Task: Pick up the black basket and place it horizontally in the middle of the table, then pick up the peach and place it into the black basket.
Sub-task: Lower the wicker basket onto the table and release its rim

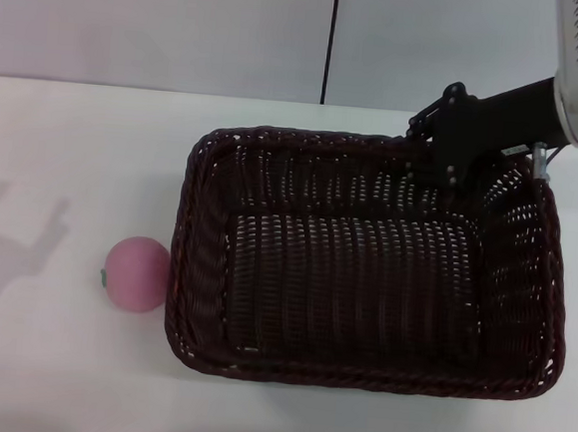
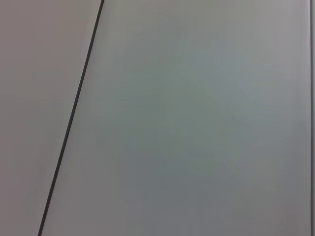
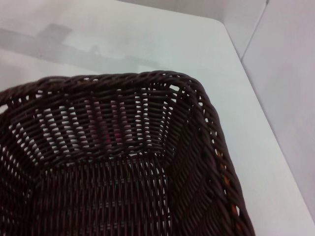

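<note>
The black basket [image 1: 365,272] lies lengthwise across the white table [image 1: 73,159], right of the middle, with its open side up. The pink peach [image 1: 136,273] rests on the table against the basket's left wall. My right gripper [image 1: 451,169] comes in from the upper right and sits at the basket's far rim near its far right corner. In the right wrist view the basket's inside and braided rim [image 3: 147,78] fill the lower left of the picture, and the peach [image 3: 110,129] shows pink through the weave. My left gripper is out of view; its wrist view shows only wall.
A pale wall with a dark vertical seam [image 1: 331,39] stands behind the table. A shadow of an arm [image 1: 17,235] falls on the tabletop left of the peach. The table's far edge [image 1: 129,87] runs along the wall.
</note>
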Motion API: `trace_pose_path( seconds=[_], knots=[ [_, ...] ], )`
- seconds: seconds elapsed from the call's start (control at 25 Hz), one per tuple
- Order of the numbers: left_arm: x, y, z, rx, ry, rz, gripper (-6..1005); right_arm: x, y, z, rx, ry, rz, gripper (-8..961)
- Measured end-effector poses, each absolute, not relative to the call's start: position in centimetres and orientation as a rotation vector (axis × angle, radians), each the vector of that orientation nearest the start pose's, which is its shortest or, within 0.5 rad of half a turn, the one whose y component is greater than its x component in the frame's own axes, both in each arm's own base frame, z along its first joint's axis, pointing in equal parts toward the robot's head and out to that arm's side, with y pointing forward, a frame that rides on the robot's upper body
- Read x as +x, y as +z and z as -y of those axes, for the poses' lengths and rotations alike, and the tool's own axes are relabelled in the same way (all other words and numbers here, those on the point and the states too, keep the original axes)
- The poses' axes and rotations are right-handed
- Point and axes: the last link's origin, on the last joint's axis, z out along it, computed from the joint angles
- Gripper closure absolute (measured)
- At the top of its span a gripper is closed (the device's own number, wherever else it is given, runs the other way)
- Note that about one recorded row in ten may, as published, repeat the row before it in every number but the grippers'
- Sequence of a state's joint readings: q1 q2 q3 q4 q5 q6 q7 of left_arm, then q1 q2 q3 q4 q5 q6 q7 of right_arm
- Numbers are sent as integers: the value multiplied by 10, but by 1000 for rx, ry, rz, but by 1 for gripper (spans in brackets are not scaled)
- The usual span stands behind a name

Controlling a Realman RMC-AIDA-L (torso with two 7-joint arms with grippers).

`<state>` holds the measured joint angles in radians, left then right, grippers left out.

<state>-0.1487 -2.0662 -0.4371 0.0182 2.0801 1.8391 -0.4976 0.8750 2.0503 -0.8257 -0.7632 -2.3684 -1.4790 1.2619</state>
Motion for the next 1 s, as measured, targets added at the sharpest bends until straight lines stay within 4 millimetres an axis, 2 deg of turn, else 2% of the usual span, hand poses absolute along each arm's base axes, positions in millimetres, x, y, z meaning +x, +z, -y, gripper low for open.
trace_pose_path(
  seconds=[0.44,0.8,1.0],
  knots=[
    [-351,31,-191,-1558,-1093,451,276,179,-14,-408,-2915,9,208,737],
    [-352,32,-191,-1561,-1084,448,281,180,-8,-408,-2853,106,174,723],
    [-352,34,-194,-1571,-1074,436,284,179,0,-404,-2823,185,163,528]
  ],
)
